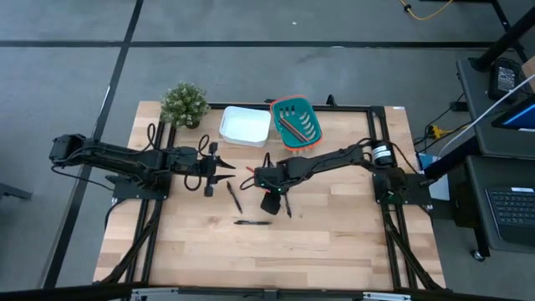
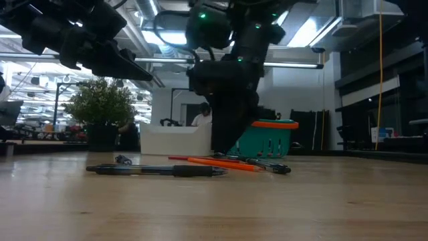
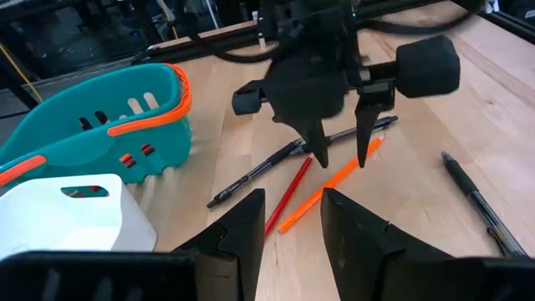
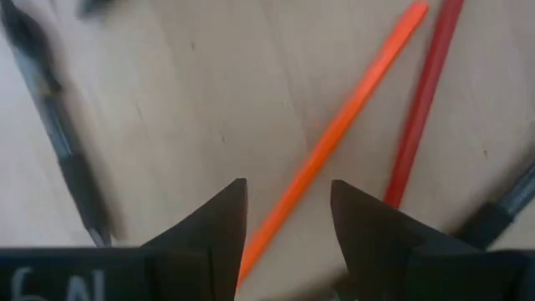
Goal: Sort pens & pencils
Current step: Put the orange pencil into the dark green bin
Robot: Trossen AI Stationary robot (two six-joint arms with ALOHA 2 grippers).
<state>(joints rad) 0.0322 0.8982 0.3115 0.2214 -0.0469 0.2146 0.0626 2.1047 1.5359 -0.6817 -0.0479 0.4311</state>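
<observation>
Two spread fingers of the right claw (image 4: pixel 284 217) straddle the thin orange pencil (image 4: pixel 334 138), lying diagonally between them.

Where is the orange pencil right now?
The orange pencil lies on the table beside a red pencil, under the open right gripper near the table's middle.

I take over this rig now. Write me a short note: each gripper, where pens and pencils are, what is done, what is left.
Right gripper: open, empty, fingers pointing down over the orange pencil at mid-table.
Left gripper: open, empty, hovering left of the pile.
On the table: orange pencil, red pencil, and black pens beside them.
Teal basket already holds some sticks; white bin shows nothing inside from above.
Left: pick up the loose pencils and pens and sort them.
</observation>
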